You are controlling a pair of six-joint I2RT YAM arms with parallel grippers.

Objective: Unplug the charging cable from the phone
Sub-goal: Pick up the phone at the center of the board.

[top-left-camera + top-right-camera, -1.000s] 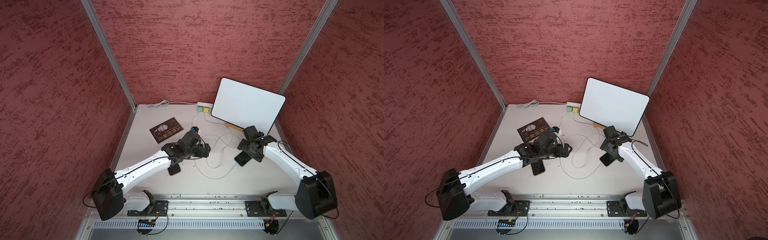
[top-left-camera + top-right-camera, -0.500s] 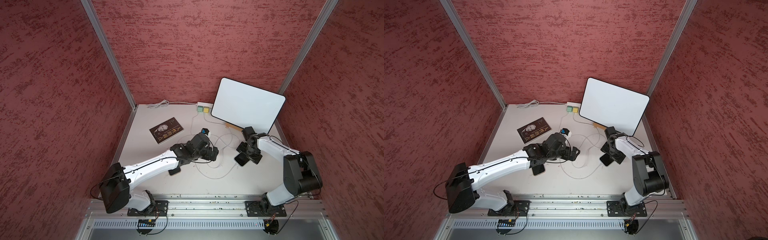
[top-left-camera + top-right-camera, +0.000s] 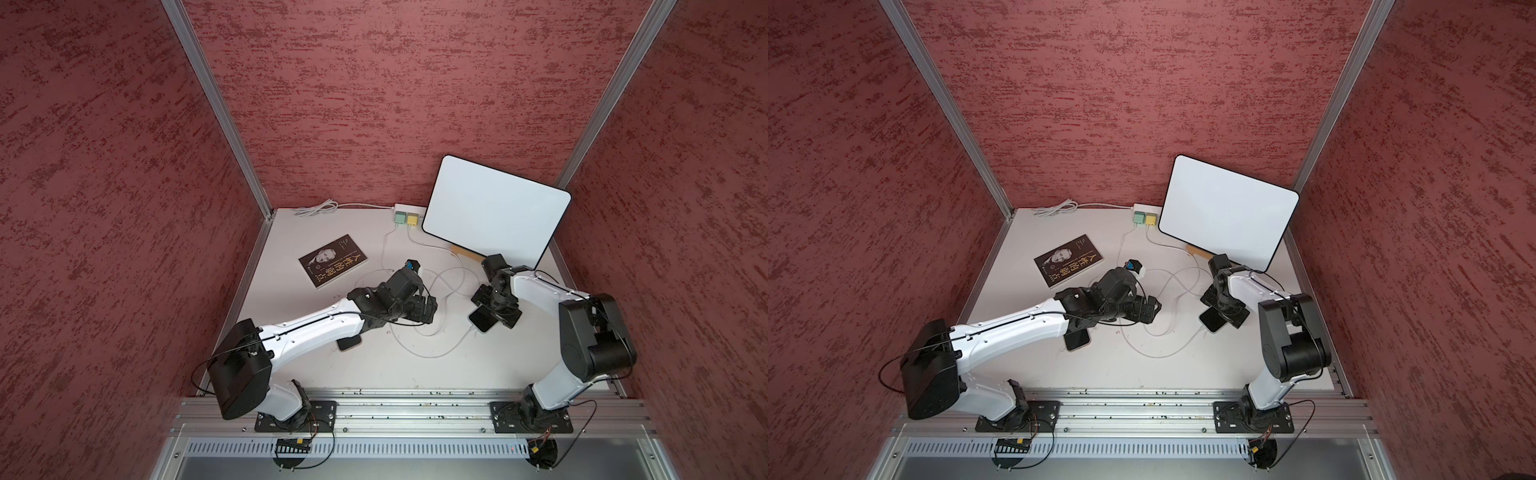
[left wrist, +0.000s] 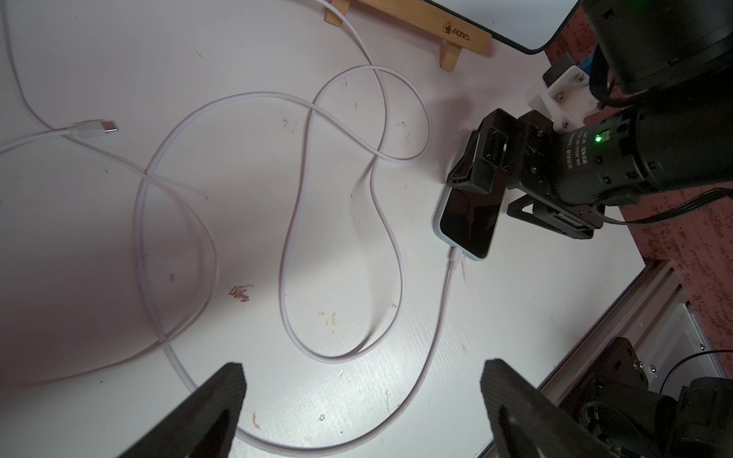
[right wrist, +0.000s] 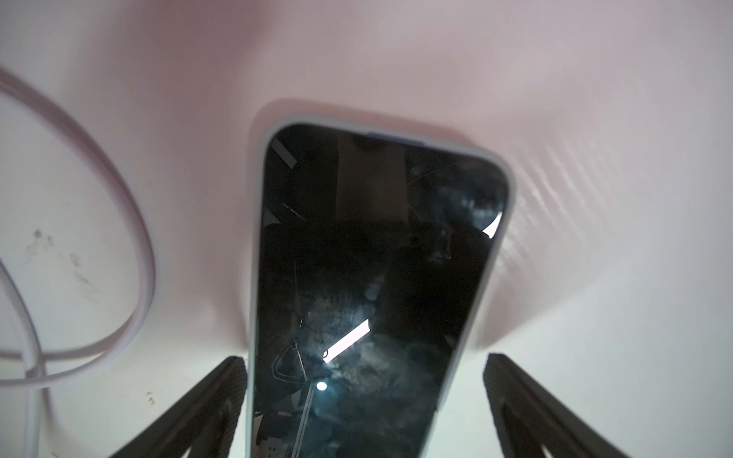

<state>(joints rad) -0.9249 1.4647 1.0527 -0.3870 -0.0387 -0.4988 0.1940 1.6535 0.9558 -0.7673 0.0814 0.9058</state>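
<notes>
The phone [image 3: 482, 322] [image 3: 1211, 321] lies dark screen up in a pale case on the right of the white table. The white charging cable [image 4: 456, 257] is plugged into its near end and loops away over the table [image 3: 436, 355]. My right gripper [image 5: 365, 368] [image 3: 496, 308] stands open, low over the phone's [image 5: 377, 257] other end, with a finger on either side. One finger is close against its edge, the other stands apart. My left gripper [image 4: 363, 376] [image 3: 428, 309] hangs open above the cable's loops with nothing between its fingers.
A second dark phone [image 3: 349, 343] lies under my left arm. A loose cable plug [image 4: 97, 127] rests on the table. At the back are a book [image 3: 332, 259], green [image 3: 400, 217] and yellow [image 3: 412, 217] chargers, and a white board [image 3: 494, 212] on a wooden stand [image 4: 412, 27].
My left arm has shifted slightly right over the cable loops. My right arm's elbow has folded up closer while its gripper stayed over the phone.
</notes>
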